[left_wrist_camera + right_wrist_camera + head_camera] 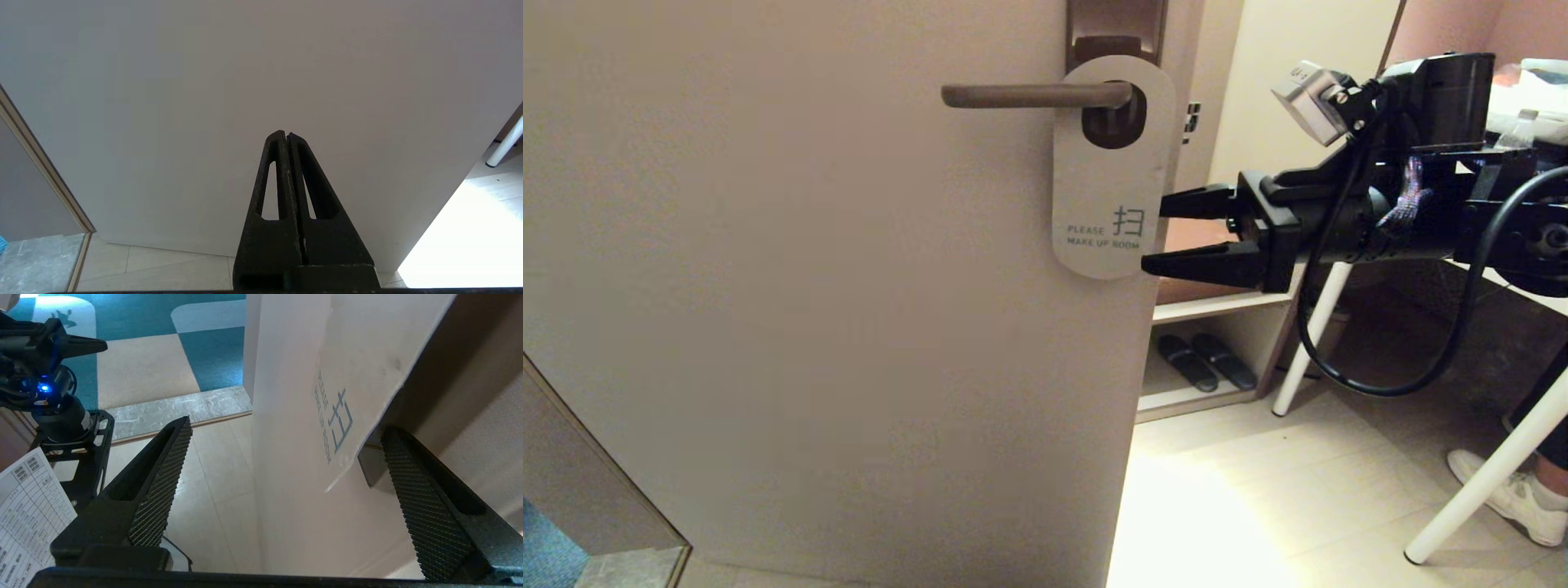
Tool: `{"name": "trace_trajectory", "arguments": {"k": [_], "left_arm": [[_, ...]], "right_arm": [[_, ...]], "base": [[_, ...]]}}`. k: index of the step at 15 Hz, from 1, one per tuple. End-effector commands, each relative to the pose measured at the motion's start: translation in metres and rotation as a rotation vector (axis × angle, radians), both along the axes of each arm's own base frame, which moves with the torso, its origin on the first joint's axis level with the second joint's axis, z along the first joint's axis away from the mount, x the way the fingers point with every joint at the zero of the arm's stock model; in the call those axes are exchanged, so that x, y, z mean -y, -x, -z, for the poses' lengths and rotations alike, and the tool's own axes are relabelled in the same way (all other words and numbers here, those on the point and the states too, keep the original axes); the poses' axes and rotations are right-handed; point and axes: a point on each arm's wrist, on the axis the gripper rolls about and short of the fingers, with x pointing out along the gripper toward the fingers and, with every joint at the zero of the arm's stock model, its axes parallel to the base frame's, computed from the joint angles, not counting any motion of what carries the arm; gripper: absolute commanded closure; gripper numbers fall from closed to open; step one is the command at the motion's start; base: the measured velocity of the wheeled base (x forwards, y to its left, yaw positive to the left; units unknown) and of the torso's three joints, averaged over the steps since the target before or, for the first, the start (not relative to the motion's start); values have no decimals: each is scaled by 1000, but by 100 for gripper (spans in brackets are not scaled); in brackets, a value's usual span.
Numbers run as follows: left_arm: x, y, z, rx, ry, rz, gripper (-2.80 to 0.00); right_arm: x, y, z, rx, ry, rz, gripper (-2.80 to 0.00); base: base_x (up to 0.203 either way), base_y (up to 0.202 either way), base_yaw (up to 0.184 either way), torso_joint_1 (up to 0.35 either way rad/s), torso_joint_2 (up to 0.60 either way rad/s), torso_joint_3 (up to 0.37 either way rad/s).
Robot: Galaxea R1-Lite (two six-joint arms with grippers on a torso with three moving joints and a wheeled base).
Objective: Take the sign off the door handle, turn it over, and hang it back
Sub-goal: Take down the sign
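At three o'clock of the sign (1112,167), the right gripper (1156,233) reaches in level from the room side, its two black fingers spread wide and holding nothing. Their tips sit at the sign's lower right edge; the right wrist view shows the card's lower corner between the ribbed pads (163,477), touching neither.

That sign hangs by its big hole on the handle (1036,95), off-white face out, reading "PLEASE MAKE UP ROOM". The handle is a straight lever pointing toward nine o'clock from a brown backplate (1116,28) at the door's (809,286) edge.

Down low, the left gripper (286,136) is parked with its fingers pressed together and empty, facing the plain door panel.

Past the door edge, at five o'clock of the sign, an open shelf unit (1217,306) holds a pair of dark slippers (1207,361) in its lower compartment. White table legs (1311,327) stand on a pale tiled floor (1258,490), and a white shoe (1515,498) shows near the right border.
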Motion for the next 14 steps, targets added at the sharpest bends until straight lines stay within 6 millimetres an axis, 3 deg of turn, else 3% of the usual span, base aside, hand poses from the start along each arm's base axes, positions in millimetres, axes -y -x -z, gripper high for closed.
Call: {"name": "trace_trajectory", "arguments": {"k": [1,14], "left_arm": [[0,0,0,-1,1,-1,0],[0,0,0,-1,1,-2,0]], "right_arm": [[-2,-2,1,1,-1,-11,-280],[-16,-20,4,3,-5,-27,-280]], "base": [[0,0,0,0,0,0],[0,0,0,0,0,0]]}}
